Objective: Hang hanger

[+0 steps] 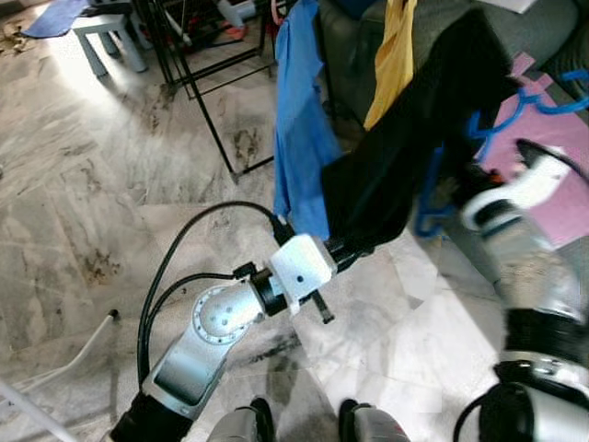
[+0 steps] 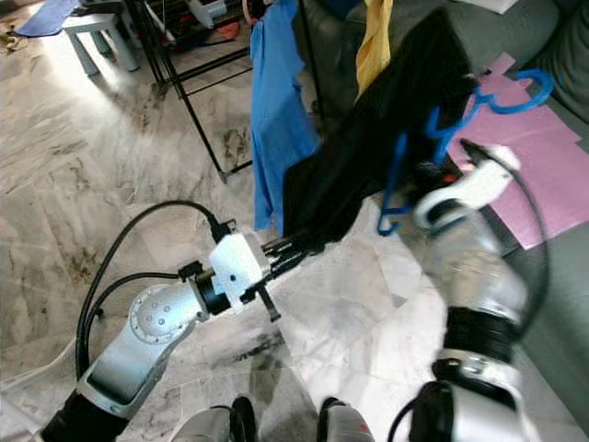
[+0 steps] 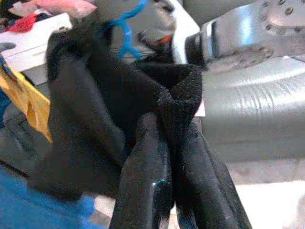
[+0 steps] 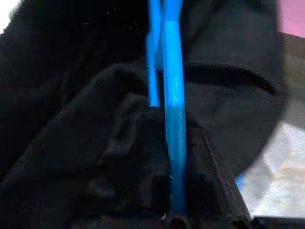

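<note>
A black garment (image 2: 368, 138) hangs on a blue plastic hanger (image 2: 433, 129), held up in front of me between both arms. My left gripper (image 3: 172, 125) is shut on a folded edge of the garment at its lower end (image 1: 354, 244). My right gripper (image 4: 171, 119) is shut on a bar of the blue hanger (image 4: 174, 95), with black cloth bunched around its fingers. The hanger's hook (image 2: 525, 92) points to the right, over a pink sheet. The cloth hides most of the hanger.
A blue shirt (image 1: 299, 120) and a yellow garment (image 1: 394, 55) hang from a black metal rack (image 1: 202, 74) straight ahead. A grey sofa (image 3: 248, 105) with a pink sheet (image 2: 543, 175) stands on the right. A small pale stool (image 1: 106, 32) is far left on the marble floor.
</note>
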